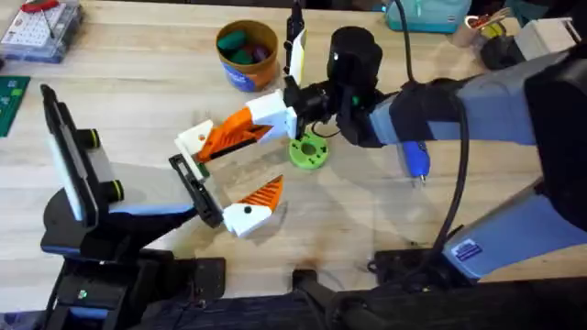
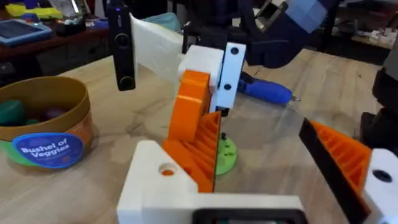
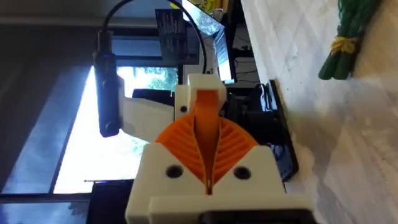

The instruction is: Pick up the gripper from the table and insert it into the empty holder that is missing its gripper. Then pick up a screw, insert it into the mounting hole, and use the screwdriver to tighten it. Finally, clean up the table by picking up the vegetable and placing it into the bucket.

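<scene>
My right gripper (image 1: 268,117) reaches in from the right and is shut on the gripper (image 1: 237,134), an orange ribbed wedge (image 2: 194,118). The wedge's far end meets the cream-white holder (image 1: 194,137) (image 2: 158,186) on my left arm's black bracket (image 1: 193,179). How deep it sits I cannot tell. In the right wrist view my ribbed pads (image 3: 239,146) clamp the orange piece (image 3: 208,115). My left gripper (image 1: 229,174) stands open, its one fitted orange finger (image 1: 255,203) (image 2: 348,158) far from the holder. The blue screwdriver (image 1: 415,158) (image 2: 264,90) lies to the right. The bucket (image 1: 246,55) (image 2: 46,134) stands at the back. A green vegetable bundle (image 3: 343,38) lies on the table.
A round green disc (image 1: 307,152) (image 2: 225,155) sits just under my right gripper. A clear parts box (image 1: 41,29) is at the far left corner. My left arm's wrist camera on its mount (image 1: 69,156) rises at the left. The bucket holds several toy vegetables.
</scene>
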`<state>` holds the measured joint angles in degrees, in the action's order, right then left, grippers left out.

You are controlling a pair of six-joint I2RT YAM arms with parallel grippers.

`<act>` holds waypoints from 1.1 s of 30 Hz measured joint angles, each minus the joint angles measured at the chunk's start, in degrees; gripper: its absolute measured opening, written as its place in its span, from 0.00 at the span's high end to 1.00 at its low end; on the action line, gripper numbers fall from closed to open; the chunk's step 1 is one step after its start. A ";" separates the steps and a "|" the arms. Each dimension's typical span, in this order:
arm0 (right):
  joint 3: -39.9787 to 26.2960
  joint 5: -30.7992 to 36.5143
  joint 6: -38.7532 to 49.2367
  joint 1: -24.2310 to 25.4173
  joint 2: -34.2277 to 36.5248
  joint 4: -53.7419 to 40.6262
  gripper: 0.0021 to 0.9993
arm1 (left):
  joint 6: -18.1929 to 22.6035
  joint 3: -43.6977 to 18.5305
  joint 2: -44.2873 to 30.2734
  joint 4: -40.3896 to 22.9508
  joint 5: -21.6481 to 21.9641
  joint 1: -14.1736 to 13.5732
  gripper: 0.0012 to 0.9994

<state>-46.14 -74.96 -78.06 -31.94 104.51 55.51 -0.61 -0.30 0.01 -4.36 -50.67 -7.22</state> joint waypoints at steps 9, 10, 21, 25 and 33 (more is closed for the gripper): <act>-0.24 -0.51 0.79 0.21 0.17 -0.25 0.99 | 0.29 0.00 0.00 0.00 -0.11 -0.01 0.01; -0.37 -0.77 1.02 0.26 0.42 -0.21 0.99 | 0.26 0.00 0.00 -0.01 -0.15 -0.02 0.01; -4.19 -4.10 1.82 0.52 4.43 0.43 0.99 | -0.03 0.00 0.00 -0.15 -0.89 -0.02 0.01; -4.67 -4.43 1.75 0.50 4.63 0.35 0.99 | 0.03 0.00 0.00 -0.13 -0.97 -0.02 0.01; -4.71 -3.41 1.59 -0.18 4.63 0.37 0.99 | 0.02 0.00 0.00 -0.15 -0.96 -0.02 0.01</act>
<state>-50.85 -78.37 -76.47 -32.12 109.14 55.88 -0.58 -0.30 0.01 -4.51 -51.63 -7.25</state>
